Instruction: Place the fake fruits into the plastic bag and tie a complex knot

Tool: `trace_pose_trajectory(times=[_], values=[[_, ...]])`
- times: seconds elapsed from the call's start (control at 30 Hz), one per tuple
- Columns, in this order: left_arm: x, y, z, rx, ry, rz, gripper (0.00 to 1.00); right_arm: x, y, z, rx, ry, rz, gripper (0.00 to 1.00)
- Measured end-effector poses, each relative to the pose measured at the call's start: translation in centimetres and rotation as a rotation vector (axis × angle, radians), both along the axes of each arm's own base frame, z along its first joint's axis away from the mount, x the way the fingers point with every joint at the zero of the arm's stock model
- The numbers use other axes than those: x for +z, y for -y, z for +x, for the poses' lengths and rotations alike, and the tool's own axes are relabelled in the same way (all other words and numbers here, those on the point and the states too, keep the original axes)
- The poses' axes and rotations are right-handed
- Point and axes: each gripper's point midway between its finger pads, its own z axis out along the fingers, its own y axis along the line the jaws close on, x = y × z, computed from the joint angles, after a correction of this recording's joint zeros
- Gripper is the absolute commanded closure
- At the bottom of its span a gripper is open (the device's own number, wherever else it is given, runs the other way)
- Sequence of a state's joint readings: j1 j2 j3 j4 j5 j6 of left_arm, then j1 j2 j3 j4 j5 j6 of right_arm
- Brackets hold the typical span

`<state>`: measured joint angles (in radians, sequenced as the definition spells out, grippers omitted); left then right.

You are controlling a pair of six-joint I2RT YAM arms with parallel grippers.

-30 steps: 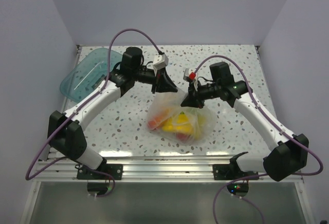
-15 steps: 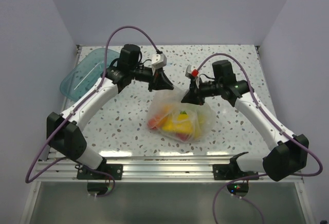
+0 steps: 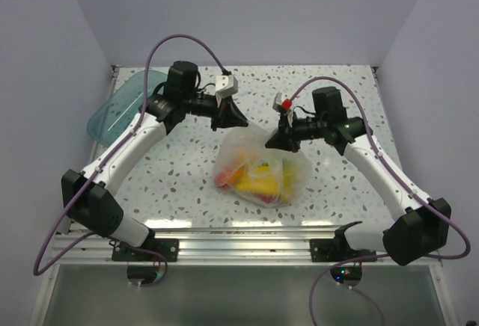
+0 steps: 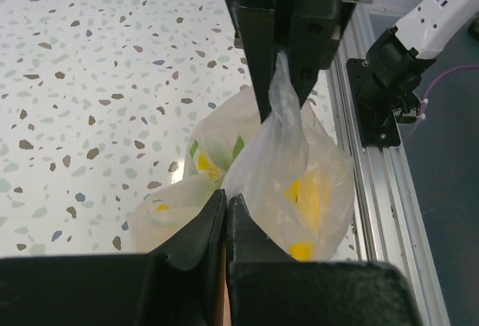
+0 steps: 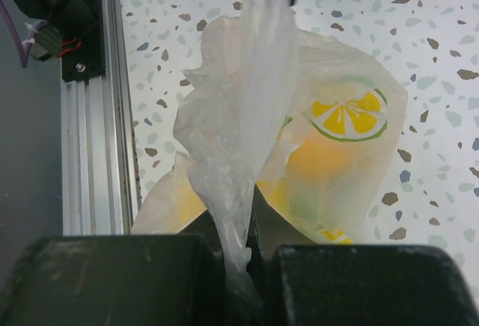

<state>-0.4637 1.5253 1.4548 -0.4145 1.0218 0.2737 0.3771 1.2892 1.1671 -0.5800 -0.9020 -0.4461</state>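
The plastic bag (image 3: pixel 258 163) lies at the table's middle with the fake fruits inside: a yellow piece (image 3: pixel 258 182), a red one (image 3: pixel 224 179) and a green bit (image 3: pixel 266 165). My left gripper (image 3: pixel 239 122) is shut on the bag's upper left handle. My right gripper (image 3: pixel 274 140) is shut on its upper right handle. In the left wrist view my left gripper (image 4: pixel 226 197) is closed at the bag (image 4: pixel 318 169), and the right gripper (image 4: pixel 284 105) pinches a twisted strand. In the right wrist view the right gripper (image 5: pixel 236 205) clamps a strand of the bag (image 5: pixel 247 102); yellow fruit (image 5: pixel 322 158) shows through.
A teal translucent tray (image 3: pixel 120 109) sits at the far left of the table, behind the left arm. The aluminium rail (image 3: pixel 239 230) runs along the near edge, close to the bag. The speckled tabletop (image 3: pixel 329 87) lies around the bag.
My left gripper has drawn back and up to the left with its handle. The right gripper has shifted slightly toward the table's far side. The bag's top is stretched wider between them.
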Motion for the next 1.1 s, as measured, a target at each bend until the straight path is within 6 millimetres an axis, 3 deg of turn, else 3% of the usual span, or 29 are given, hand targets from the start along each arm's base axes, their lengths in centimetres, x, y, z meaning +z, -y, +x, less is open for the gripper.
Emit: trace_pose_trajectory(times=[0.13, 0.3, 0.4, 0.6, 0.77, 0.93, 1.1], values=[[0.2, -0.5, -2.3, -0.025, 0.042, -0.004, 1.0, -0.1, -0.1, 0.0, -0.022, -0.043, 0.007, 1.0], [-0.4, 0.5, -7.4, -0.112, 0.16, 0.013, 1.0, -0.3, -0.2, -0.1, -0.061, -0.126, 0.018, 1.0], [-2.2, 1.3, -9.0, -0.13, 0.189, 0.041, 1.0, -0.7, -0.3, -0.3, -0.082, -0.171, 0.016, 1.0], [-6.4, 3.5, -10.2, -0.127, 0.258, 0.104, 1.0, -2.5, 0.2, -0.6, -0.139, -0.252, -0.012, 1.0], [-8.7, 5.8, -10.3, -0.108, 0.361, 0.144, 1.0, -3.3, 0.5, -0.8, -0.177, -0.291, -0.028, 1.0], [-11.3, 7.5, -8.1, -0.025, 0.446, 0.209, 1.0, -3.7, 1.0, -0.4, -0.224, -0.312, -0.045, 1.0], [-13.4, 7.5, -6.0, 0.061, 0.523, 0.264, 1.0, -4.8, 1.8, 0.0, -0.275, -0.319, -0.076, 1.0]])
